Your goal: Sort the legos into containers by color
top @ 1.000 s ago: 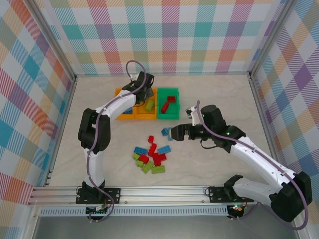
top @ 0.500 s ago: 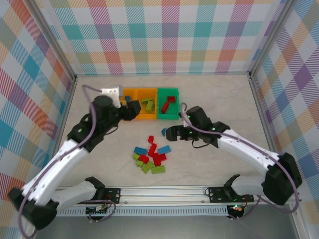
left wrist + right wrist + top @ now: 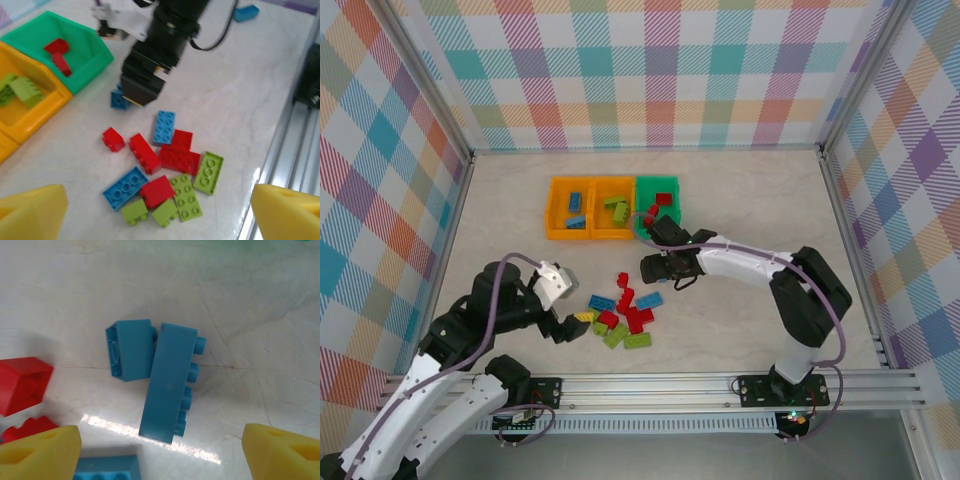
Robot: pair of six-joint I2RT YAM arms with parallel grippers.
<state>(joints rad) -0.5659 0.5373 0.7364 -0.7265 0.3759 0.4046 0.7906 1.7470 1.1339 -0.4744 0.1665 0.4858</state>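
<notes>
A pile of red, blue and lime legos [image 3: 620,318] lies on the table in front of the containers. The left orange bin [image 3: 554,208] holds blue bricks, the middle orange bin [image 3: 597,232] lime ones, and the green bin [image 3: 658,183] red ones. My left gripper [image 3: 570,322] is open well above the pile's left edge. In the left wrist view its yellow fingertips [image 3: 30,210] frame the pile [image 3: 165,172]. My right gripper [image 3: 646,266] is open just above two blue bricks [image 3: 170,382], touching neither. Its black body [image 3: 150,70] stands beside the green bin [image 3: 92,60].
A metal rail [image 3: 640,385] runs along the near edge, close to the pile's right side in the left wrist view [image 3: 305,100]. Plaid walls enclose the table on three sides. Bare tabletop [image 3: 760,200] lies right of the bins.
My left arm swung from the bins back to the near left and rose above the pile, its jaws opening wide. My right gripper came down over the two blue bricks, its jaws narrowing a little.
</notes>
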